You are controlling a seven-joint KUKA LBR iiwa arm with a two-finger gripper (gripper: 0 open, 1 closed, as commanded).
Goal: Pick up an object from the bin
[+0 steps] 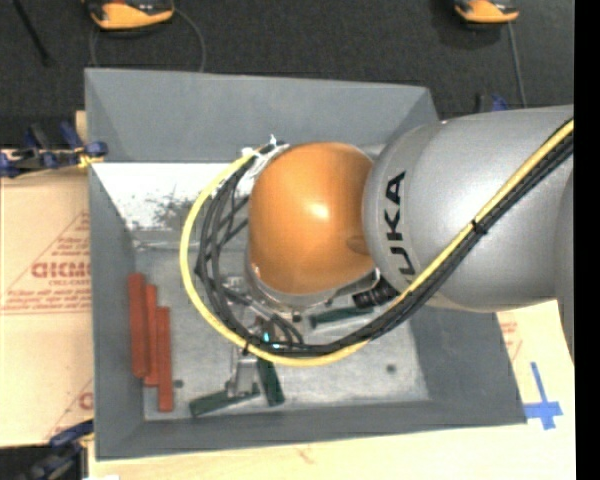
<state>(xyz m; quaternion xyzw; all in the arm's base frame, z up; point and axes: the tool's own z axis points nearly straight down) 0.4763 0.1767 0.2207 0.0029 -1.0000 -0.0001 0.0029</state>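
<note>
One green piece [223,401], dark, long and narrow, lay on the bin [450,368] floor close to the front edge, left of its middle. Its long axis ran nearly along that edge, with the right end slightly farther back. A shorter green part sat at that right end; whether joined or separate could not be told.

Gripper [245,368]: low over the right end of the green piece, with most of the piece reaching away toward the front left corner. Contact could not be told, nor how wide the gripper stood, so no hold is recorded. Judgement: a grasp would close across the narrow width, so the jaws should lie crosswise to the front edge.

Second green piece [335,316]: nearer the middle, partly under the arm [480,218].

Red bars [150,343]: several, side by side along the left wall, lengthwise front to back, well apart from the gripper.

Orange cover [305,218] and cables [192,268]: robot parts above the gripper.
</note>
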